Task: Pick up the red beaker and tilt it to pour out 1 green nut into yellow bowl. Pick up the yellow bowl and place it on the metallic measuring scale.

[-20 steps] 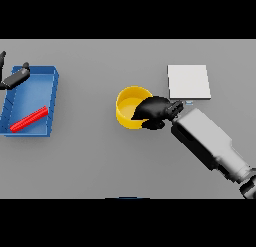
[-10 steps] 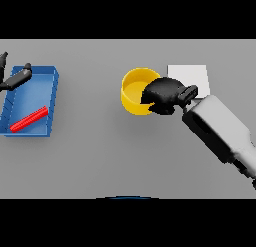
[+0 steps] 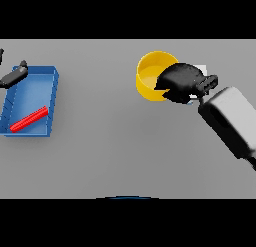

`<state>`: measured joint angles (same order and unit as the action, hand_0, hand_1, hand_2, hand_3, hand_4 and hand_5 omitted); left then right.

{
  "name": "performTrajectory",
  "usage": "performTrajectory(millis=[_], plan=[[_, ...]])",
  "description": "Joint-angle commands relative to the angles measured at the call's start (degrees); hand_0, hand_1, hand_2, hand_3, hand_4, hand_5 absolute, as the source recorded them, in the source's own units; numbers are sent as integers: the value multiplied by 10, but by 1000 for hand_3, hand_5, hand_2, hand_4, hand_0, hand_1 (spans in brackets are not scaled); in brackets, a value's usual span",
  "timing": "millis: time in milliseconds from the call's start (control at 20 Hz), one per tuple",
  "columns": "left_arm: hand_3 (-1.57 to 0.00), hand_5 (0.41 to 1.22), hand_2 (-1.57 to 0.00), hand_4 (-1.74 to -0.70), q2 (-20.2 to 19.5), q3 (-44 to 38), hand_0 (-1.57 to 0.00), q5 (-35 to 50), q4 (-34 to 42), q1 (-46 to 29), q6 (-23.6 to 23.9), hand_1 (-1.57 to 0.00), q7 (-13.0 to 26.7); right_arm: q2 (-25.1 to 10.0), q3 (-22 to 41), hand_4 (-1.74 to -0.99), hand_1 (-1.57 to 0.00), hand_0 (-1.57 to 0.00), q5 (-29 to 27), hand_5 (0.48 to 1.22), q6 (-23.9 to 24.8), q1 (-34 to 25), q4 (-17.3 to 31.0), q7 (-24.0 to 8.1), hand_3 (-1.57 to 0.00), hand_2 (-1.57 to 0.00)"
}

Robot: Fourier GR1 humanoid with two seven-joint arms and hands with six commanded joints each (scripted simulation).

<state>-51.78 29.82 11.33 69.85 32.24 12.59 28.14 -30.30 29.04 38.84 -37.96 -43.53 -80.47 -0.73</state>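
My right hand (image 3: 181, 81) is shut on the right rim of the yellow bowl (image 3: 150, 71) and holds it up off the table. The bowl's inside looks plain yellow; I see no green nut. The metallic scale (image 3: 201, 69) is almost wholly hidden behind this hand, with only a pale corner showing at its upper right. The red beaker (image 3: 28, 119) lies on its side in the blue tray (image 3: 53, 88) at the far left. My left hand (image 3: 12, 77) rests at the view's left edge, over the tray's far corner, with relaxed fingers.
The blue tray sits along the table's left side, and my right forearm (image 3: 232, 121) crosses the right side of the table from the lower right. Grey tabletop lies between the tray and the bowl.
My right hand has carried the yellow bowl up and to the right, until it covers most of the scale. The left hand and the tray have barely shifted.
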Motion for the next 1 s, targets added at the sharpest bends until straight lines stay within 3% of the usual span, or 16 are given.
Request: performTrajectory(millis=[0,250,500,700,950], plan=[[1,737,1,-802,-2,3,1,-3,4,2,-1,1,10,-12,-5,-1719,-1570,-1570,2,1221,9,2,8,13,-1274,-1569],[1,750,1,-818,-8,5,1,-1,32,-5,9,1,37,-26,-35,-1720,-1571,-1571,1,1221,44,-6,87,11,-1211,-1570],[1,774,1,-829,-16,4,1,0,36,-15,7,1,40,-35,-47,-1720,-1571,-1571,13,1221,88,-17,175,38,-1168,-1571],[1,759,1,-818,-14,4,1,0,32,-7,4,1,50,-25,-48,-1722,-1571,-1571,26,1221,126,-35,264,54,-1254,-1571],[1,743,1,-801,-15,6,1,-6,24,-6,5,1,49,-3,-42,-1725,-1561,-1571,36,1221,161,-44,331,69,-1432,-1571]])
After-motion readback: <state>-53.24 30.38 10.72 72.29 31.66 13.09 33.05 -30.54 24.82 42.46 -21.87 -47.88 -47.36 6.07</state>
